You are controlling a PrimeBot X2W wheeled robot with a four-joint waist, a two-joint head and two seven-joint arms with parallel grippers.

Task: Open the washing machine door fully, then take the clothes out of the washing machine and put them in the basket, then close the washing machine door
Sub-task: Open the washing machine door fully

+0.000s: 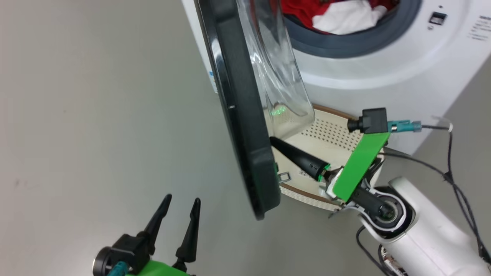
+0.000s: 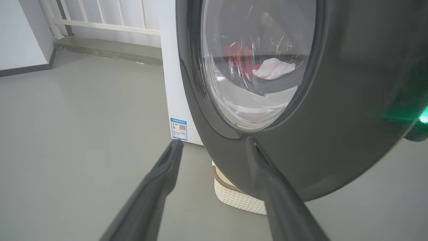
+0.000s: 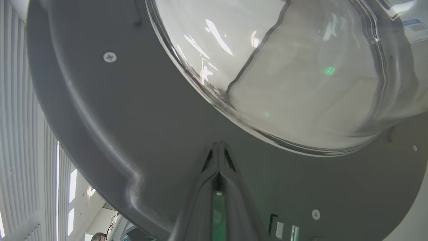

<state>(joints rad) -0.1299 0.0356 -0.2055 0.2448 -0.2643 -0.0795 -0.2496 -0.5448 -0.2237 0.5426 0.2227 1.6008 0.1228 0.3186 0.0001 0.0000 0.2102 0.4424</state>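
The door [image 1: 238,115] of the washing machine [image 1: 383,76] stands swung out from the front, seen nearly edge-on from the head, its black rim and bulging glass window turned well away from the opening. It looks about square to the machine, so I judge it open but not yet fully. The right hand [image 1: 274,142] is clenched, its two dark fingers pressed together with nothing between them. Their joined tip rests against the inner face of the door's rim just below the glass; the right wrist view shows this contact close up [image 3: 219,147]. That fits a push to swing the door wider, so the first step seems to be under way rather than finished. The clothes [image 1: 345,17] lie inside the drum behind the grey rubber ring [image 1: 345,48], a red heap with a white piece on top, and none has been taken out. The basket [image 1: 330,134] sits on the floor [image 1: 96,115] just in front of the machine, partly under the door. The part of its perforated bottom that shows is bare. The left hand [image 1: 183,197] hangs released, fingers spread and holding nothing, on the outer side of the door near its lower edge. Unloading the clothes and closing the door remain to be done.
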